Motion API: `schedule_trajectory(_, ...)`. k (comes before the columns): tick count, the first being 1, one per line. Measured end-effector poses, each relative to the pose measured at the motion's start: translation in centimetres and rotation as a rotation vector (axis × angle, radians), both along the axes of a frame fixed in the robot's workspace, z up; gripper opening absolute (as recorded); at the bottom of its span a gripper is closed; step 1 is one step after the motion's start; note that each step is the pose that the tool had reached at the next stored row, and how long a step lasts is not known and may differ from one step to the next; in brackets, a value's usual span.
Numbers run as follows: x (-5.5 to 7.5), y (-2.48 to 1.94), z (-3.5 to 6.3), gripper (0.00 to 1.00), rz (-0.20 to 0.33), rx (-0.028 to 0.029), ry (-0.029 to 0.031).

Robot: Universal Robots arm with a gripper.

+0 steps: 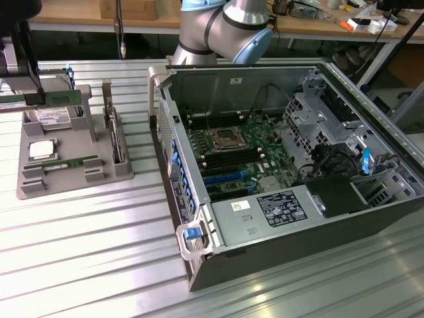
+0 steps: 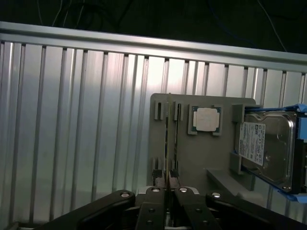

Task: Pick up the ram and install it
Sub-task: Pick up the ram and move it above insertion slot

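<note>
The ram is a long green stick held level above the grey parts tray, at the exterior view's left. My gripper is shut on it. In the wrist view the ram runs edge-on as a thin line out from between the shut fingertips of my gripper, over the tray. A second green stick lies in the tray's front slots, just beside the held one in the wrist view.
The tray also holds a square silver processor chip and a hard drive. The open computer case lies at the exterior view's right, its motherboard exposed. Ribbed metal table surrounds both.
</note>
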State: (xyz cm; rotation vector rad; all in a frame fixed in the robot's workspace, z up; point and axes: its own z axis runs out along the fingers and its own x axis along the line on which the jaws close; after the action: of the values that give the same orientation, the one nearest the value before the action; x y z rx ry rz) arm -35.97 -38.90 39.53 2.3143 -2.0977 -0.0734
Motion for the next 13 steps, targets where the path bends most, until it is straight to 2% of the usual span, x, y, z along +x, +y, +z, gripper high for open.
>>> schedule_trajectory(3, 0.00, 0.00, 0.61, 0.14, 0.000, 0.0001, -0.0001)
schedule_trajectory(8, 0.08, 0.00, 0.64, 0.14, 0.000, -0.0002, 0.0002)
schedule_trajectory(13, 0.98, 0.00, 0.62, 0.14, 0.000, 0.0000, 0.0000)
